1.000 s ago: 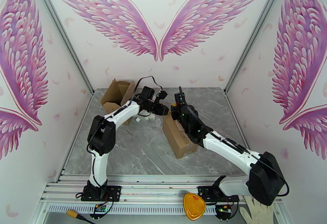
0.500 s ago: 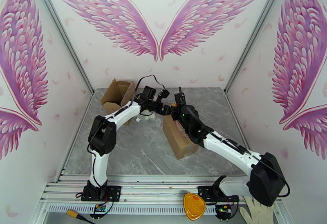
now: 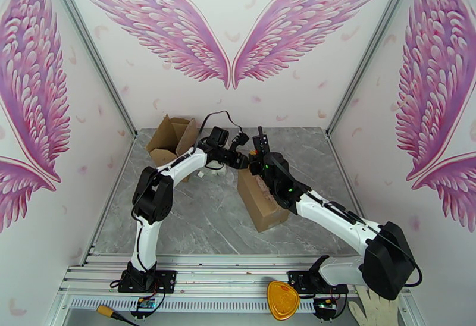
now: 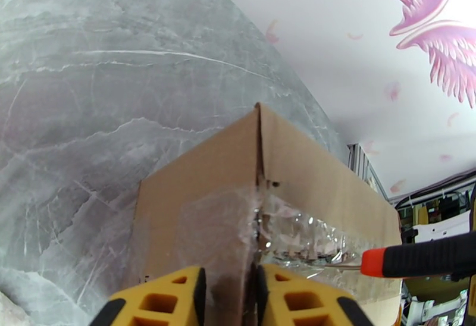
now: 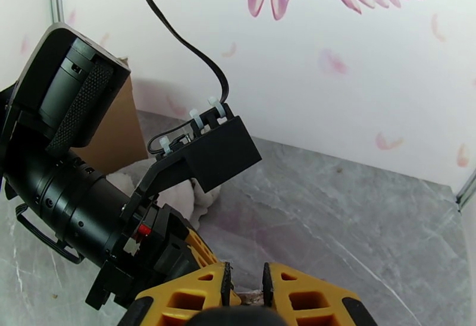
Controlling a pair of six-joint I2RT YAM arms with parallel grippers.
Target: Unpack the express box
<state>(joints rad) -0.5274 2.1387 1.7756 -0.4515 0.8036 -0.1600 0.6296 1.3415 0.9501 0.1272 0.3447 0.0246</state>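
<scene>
The brown express box (image 3: 262, 203) lies in the middle of the table, a strip of clear tape (image 4: 297, 239) over its seam. At the box's far corner my left gripper (image 3: 240, 159) (image 4: 229, 273) is shut, with the cardboard edge pinched between its yellow fingers (image 4: 156, 297). My right gripper (image 3: 256, 164) (image 5: 245, 269) hangs just beside it over the same end. It is shut on a cutter tool (image 4: 416, 256) with a black handle and an orange collar. The tool's thin metal blade lies against the tape.
An opened cardboard box (image 3: 172, 138) stands at the back left, with a white soft item (image 3: 211, 171) (image 5: 178, 193) on the table beside it. A yellow object (image 3: 282, 300) and a glove (image 3: 372, 312) lie at the front rail. Walls close in on three sides.
My left gripper has shifted a little to the right onto the box's far corner and closed on the cardboard edge. The right arm and the box have stayed put.
</scene>
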